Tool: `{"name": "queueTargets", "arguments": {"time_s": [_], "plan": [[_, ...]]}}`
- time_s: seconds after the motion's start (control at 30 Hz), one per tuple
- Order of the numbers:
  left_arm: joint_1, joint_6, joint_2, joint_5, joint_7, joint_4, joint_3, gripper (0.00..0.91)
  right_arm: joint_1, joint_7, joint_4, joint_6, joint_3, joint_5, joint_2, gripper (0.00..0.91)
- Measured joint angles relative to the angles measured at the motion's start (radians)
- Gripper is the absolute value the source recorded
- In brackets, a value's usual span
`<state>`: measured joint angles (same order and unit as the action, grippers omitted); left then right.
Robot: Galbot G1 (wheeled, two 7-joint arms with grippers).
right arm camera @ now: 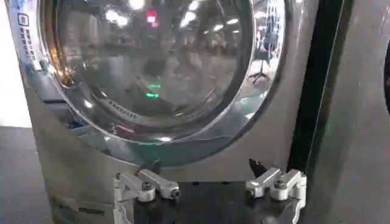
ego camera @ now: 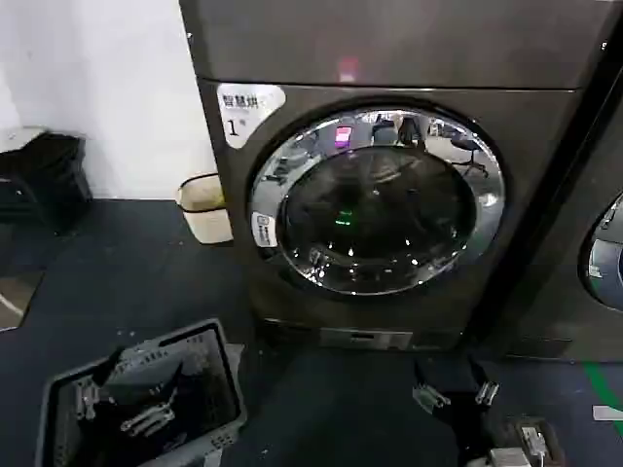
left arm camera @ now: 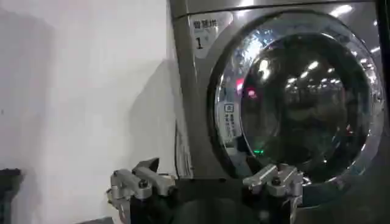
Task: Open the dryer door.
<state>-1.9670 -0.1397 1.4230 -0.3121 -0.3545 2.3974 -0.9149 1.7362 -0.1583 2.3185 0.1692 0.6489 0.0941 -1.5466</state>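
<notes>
Dryer door (ego camera: 378, 200) shut, flush in the dryer (ego camera: 389, 58), ahead of both tools. Left tool (left arm camera: 207, 182) spread, facing the door's sticker edge beside a white wall (left arm camera: 79, 91). Right tool (right arm camera: 210, 185) spread below the door's lower rim; neighbouring machine (right arm camera: 359, 122) close beside it.

We see the dryer (ego camera: 409, 58), a big dark grey-brown front-loader, standing upright on the floor with a white sticker (ego camera: 245, 112) bearing Chinese characters and a "1" at its upper left corner. Its dryer door (ego camera: 378, 201) is shut flat against the front: a large round porthole with a wide shiny chrome ring around dark tinted glass.
</notes>
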Motion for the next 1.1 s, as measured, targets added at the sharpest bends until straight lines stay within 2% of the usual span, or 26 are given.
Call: {"name": "queueTargets", "arguments": {"time_s": [0.23,0.3,0.4,0.57,0.63,0.8,1.1], "plan": [[0.001,0.028,-0.001,0.000,0.010,0.002,0.007,0.907,-0.140,-0.013,-0.005,0.146,-0.002,0.141,0.129,0.907],[0.005,0.044,0.000,0.001,0.008,0.008,0.011,0.907,-0.194,-0.062,-0.021,0.135,-0.008,0.163,0.182,0.907],[0.007,0.065,0.001,0.005,0.002,0.010,0.017,0.907,-0.276,-0.137,-0.062,0.156,-0.018,0.233,0.263,0.907],[0.007,0.071,0.002,0.005,-0.018,0.012,0.016,0.907,-0.419,-0.199,-0.154,0.073,-0.098,0.344,0.391,0.907],[0.007,0.075,0.002,0.006,-0.019,0.012,0.018,0.907,-0.475,-0.208,-0.199,0.025,-0.149,0.354,0.431,0.907],[0.006,0.095,-0.001,0.007,-0.034,0.020,0.015,0.907,-0.610,-0.250,-0.288,0.041,-0.281,0.360,0.492,0.907],[0.010,0.123,0.002,0.015,-0.021,0.031,0.014,0.907,-0.843,-0.288,-0.434,0.019,-0.469,0.353,0.495,0.907]]}}
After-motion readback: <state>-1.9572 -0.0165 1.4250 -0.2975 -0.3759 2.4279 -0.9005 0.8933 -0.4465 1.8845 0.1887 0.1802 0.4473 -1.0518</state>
